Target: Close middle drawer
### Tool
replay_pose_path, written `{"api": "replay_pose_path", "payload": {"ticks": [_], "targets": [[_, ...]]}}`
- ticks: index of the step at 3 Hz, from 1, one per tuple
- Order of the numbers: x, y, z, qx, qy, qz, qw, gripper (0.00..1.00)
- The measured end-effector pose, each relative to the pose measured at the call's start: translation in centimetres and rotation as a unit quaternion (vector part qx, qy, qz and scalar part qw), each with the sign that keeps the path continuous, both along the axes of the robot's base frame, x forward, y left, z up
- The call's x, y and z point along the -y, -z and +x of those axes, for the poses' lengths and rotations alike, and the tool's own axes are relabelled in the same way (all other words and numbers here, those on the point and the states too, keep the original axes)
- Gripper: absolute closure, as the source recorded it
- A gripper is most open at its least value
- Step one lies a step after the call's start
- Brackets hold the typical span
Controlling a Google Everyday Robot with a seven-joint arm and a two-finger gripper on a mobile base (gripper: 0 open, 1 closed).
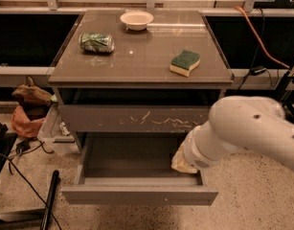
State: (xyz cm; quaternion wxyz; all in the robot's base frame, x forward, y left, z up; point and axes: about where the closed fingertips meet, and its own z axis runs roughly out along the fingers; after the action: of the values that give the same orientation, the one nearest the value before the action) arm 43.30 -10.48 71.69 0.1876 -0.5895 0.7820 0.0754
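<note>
I see the middle drawer (139, 195) pulled well out of the cabinet, its plain front low in my view, below the scratched drawer front (137, 119), which is pushed in. My white arm (247, 133) reaches in from the right. The tool (181, 163) at its end hangs over the open drawer's right side, nearer its front corner, below the scratched front. The arm hides most of it, so I cannot tell whether it is clenched or released. On the surface (137, 63) above sit a pale bowl (137, 19), a crushed green can (96, 41) and a green-and-yellow sponge (185, 62), all apart from one another.
</note>
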Motion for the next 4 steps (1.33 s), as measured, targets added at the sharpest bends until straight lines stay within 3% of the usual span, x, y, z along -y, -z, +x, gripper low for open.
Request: {"api": "replay_pose_path", "payload": {"ticks": [1,2,3,4], "targets": [[-4.5,6.6,2.7,-0.027,-0.004,0.03,0.9992,1.0],[-4.5,6.5,2.7,-0.026,-0.004,0.03,0.9992,1.0],[-5.0,8.8,2.7,-0.022,0.003,0.059,0.998,1.0],[-5.3,14.8,1.3,-0.019,0.023,0.113,0.9932,1.0]]}}
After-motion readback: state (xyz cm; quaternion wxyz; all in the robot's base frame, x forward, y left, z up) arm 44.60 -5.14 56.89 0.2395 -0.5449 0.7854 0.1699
